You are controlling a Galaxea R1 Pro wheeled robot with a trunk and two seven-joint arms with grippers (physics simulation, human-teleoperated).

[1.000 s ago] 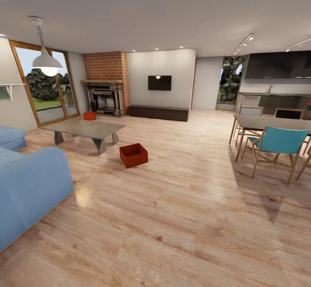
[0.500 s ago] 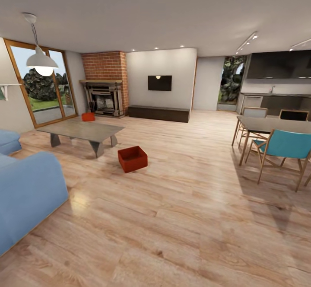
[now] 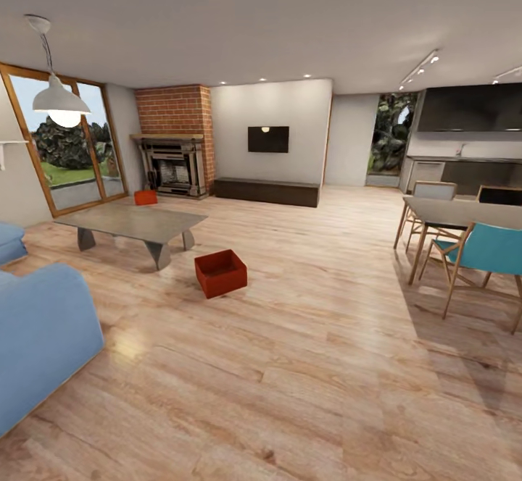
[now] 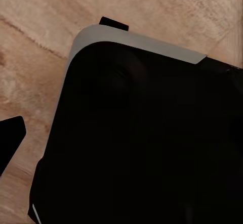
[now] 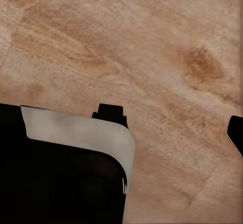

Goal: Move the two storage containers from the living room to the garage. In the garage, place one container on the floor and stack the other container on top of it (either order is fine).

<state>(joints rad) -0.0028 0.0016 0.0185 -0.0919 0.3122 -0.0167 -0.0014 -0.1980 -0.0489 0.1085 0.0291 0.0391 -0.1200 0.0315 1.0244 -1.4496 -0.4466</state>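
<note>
I am in the living room, on its light wood-plank floor [image 3: 304, 365]. One orange-red storage container [image 3: 220, 273] sits open on the planks just right of the grey low table [image 3: 130, 222], a few metres ahead and left of centre. The other storage container [image 3: 146, 197] stands farther off, beyond the table, in front of the brick fireplace [image 3: 172, 162]. In the left wrist view one dark fingertip [image 4: 10, 138] pokes in beside the robot's black base [image 4: 147, 143]. The right wrist view has a dark fingertip [image 5: 237, 133] at its edge, over bare planks. The garage is out of view.
A blue sofa [image 3: 36, 336] fills the near left. At the right stand a dining table [image 3: 464, 213] and a teal chair [image 3: 493, 249]. Wood-framed glass doors [image 3: 65, 148] and a pendant lamp [image 3: 60, 101] are at the far left. Wide open floor lies ahead.
The whole head view has shifted as the camera moved forward. The sofa and dining set have slid toward the picture's edges, and the near container looks slightly closer.
</note>
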